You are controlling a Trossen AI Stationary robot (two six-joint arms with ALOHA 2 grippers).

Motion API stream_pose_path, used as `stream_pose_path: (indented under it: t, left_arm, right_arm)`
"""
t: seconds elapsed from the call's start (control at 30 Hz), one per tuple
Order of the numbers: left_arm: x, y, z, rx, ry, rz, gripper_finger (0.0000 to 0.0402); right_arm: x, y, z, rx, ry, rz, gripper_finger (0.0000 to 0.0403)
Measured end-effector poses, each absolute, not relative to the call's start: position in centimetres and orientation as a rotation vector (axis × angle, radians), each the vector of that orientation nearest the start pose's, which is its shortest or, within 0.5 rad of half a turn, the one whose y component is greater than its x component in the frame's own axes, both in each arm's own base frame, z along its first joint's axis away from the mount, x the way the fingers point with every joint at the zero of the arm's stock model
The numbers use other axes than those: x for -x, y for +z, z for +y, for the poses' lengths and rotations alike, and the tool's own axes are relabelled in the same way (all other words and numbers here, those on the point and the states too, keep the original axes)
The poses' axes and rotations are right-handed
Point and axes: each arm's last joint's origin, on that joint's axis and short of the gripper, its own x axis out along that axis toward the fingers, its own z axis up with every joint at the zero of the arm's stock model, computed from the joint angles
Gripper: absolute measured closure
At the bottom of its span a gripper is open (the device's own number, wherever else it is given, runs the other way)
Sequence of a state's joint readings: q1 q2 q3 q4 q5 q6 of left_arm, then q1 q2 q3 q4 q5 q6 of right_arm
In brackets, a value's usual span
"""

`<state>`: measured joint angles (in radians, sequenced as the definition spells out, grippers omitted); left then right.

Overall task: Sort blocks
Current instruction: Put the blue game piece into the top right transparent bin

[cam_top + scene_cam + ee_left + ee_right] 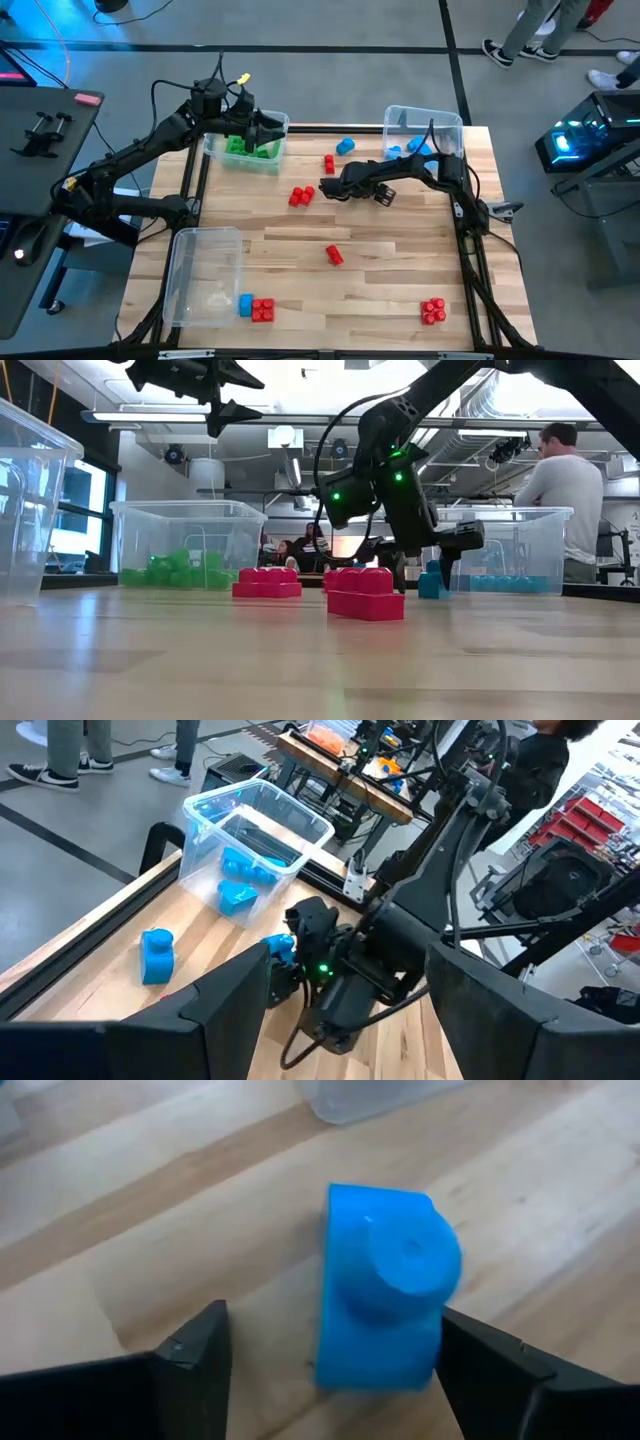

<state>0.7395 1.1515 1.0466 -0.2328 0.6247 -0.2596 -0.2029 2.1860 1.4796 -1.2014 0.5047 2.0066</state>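
Note:
My right gripper (328, 190) is low over the table's middle, open, its fingers on either side of a blue one-stud block (385, 1285). That block (432, 580) sits on the wood with its stud up; the gripper hides it in the high view. Another blue block (345, 147) lies near the far edge. Red blocks (301, 196) (329, 163) (334, 256) lie around the middle. Two red clusters (262, 310) (433, 311) and a blue block (245, 305) sit near the near edge. My left gripper (262, 128) hangs open and empty above the bin of green blocks (240, 147). My right gripper comes at the blue block slanting down from the table's right. One finger (500, 1370) stands right at the block's side (432, 1345); I cannot tell whether it touches. The other finger (195, 1355) is clear of the block, with bare wood between them.
A clear bin with green blocks (272, 160) stands at the far left, a clear bin holding blue blocks (423, 118) at the far right, and a clear bin (205, 270) at the near left. People stand beyond the table. Bare wood lies right of centre.

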Motion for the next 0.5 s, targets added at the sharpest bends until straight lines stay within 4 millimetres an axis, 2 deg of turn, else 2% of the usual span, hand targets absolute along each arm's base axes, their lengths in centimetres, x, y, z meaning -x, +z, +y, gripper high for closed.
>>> stream_pose_path:
  t: [0.13, 0.37, 0.43, 0.5]
  left_arm:
    - [-19.5, 34.8, 15.5, 0.477, 0.148, 0.254, 0.0149]
    - [-19.5, 34.8, 15.5, 0.495, 0.149, 0.252, 0.0149]
    - [-19.5, 34.8, 15.5, 0.502, 0.149, 0.253, 0.0149]
    - [-19.5, 34.8, 15.4, 0.505, 0.133, 0.25, 0.0149]
  right_arm:
    - [-35.6, 11.7, -9.2, -0.974, -1.987, 0.687, 0.0212]
    - [-35.4, 11.6, -8.9, -0.887, -1.947, 0.779, 0.0369]
    - [-35.6, 12.0, -8.1, -0.839, -1.914, 0.801, 0.039]
    - [-35.8, 12.5, -7.0, -0.808, -1.866, 0.812, 0.0386]
